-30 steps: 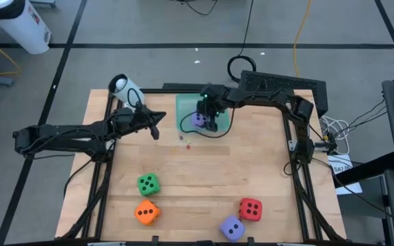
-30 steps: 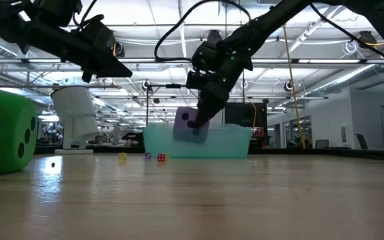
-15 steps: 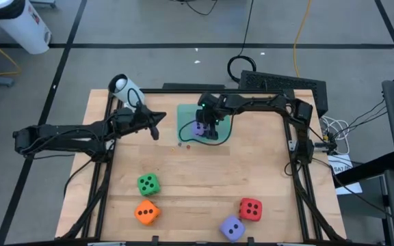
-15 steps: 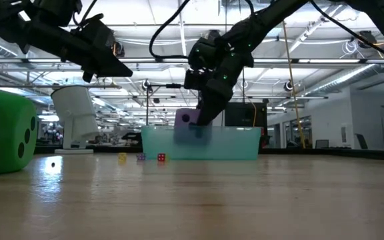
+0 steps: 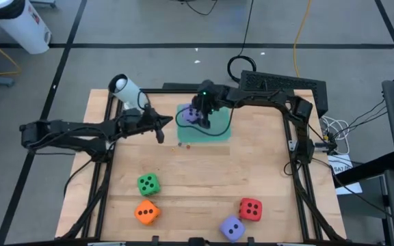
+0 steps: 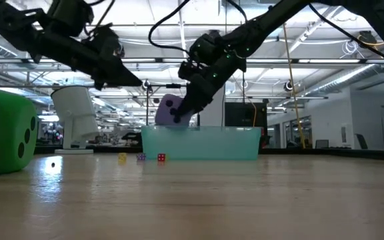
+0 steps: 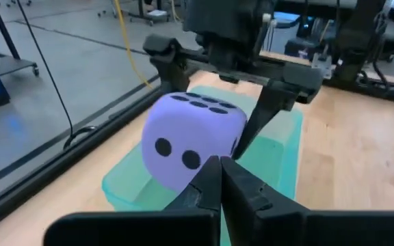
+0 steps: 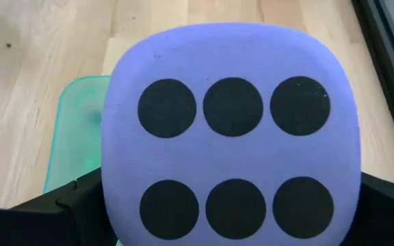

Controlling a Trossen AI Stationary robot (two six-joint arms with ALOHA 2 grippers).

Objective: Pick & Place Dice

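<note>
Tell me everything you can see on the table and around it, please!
Purple die: one, purple-blue with dark pips, held up over the tray by the right gripper.
Second purple die: one, purple-blue, near table edge, beside the red one.
Red die: one, red, near edge, right side.
Green die: one, green, left side.
Orange die: one, orange, just below the green one.
Tray: one, teal, far middle of the table.
Tiny dice: three, yellow, purple, red, on the wood by the tray.
White device: one, white, far left corner.
Table: one, light wood.
Left gripper: shut, empty, left of the tray.
Right gripper: gripping the purple die.
</note>
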